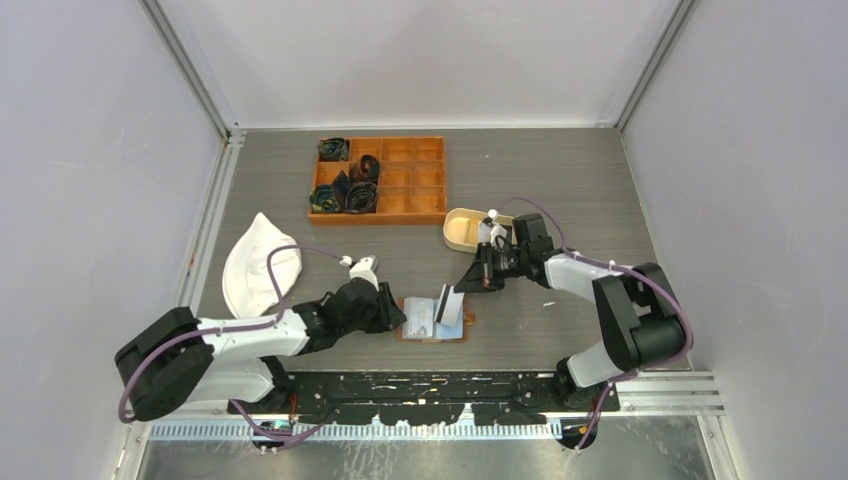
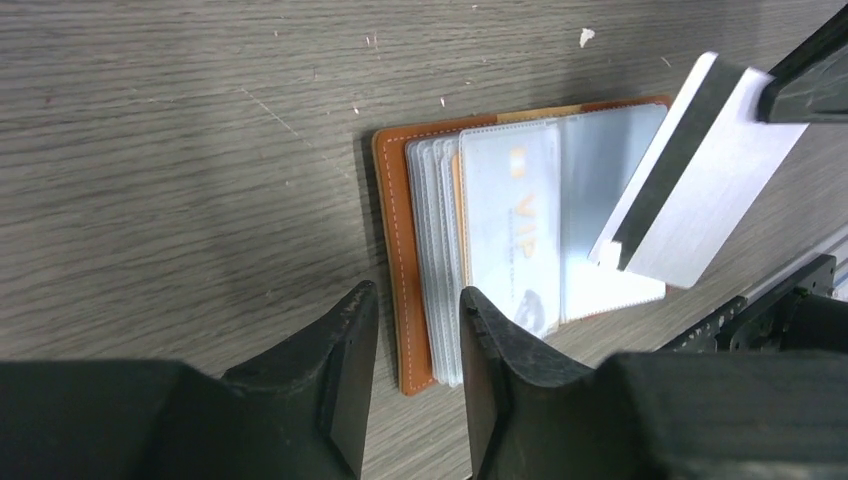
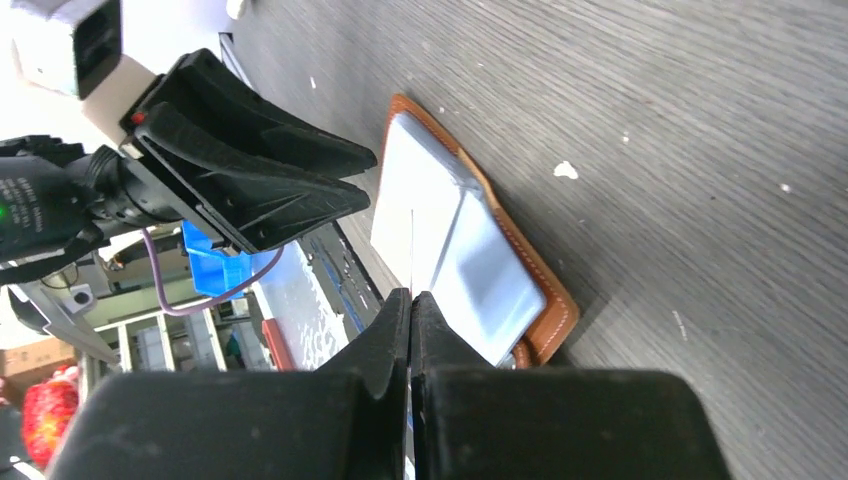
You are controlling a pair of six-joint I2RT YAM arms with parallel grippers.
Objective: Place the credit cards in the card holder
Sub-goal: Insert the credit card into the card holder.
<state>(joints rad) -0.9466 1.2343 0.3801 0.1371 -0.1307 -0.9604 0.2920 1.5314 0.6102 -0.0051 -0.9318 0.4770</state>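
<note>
The right tool (image 3: 410, 296) clamps a white-grey credit card (image 2: 700, 175) over the open card holder (image 2: 389, 230) at the worktop (image 1: 560, 180) near edge. The left tool (image 2: 414, 310) stands part-open over the holder's edge.

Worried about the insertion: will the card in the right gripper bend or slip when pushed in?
Probably stiff: the card juts straight from the right gripper without sagging. Its smooth face looks slippery, so it might pivot. The card holder looks light and may slide.

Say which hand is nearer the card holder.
Left. The left hand straddles the card holder's left edge; the right hand hovers above its right side, pinching a credit card.
</note>
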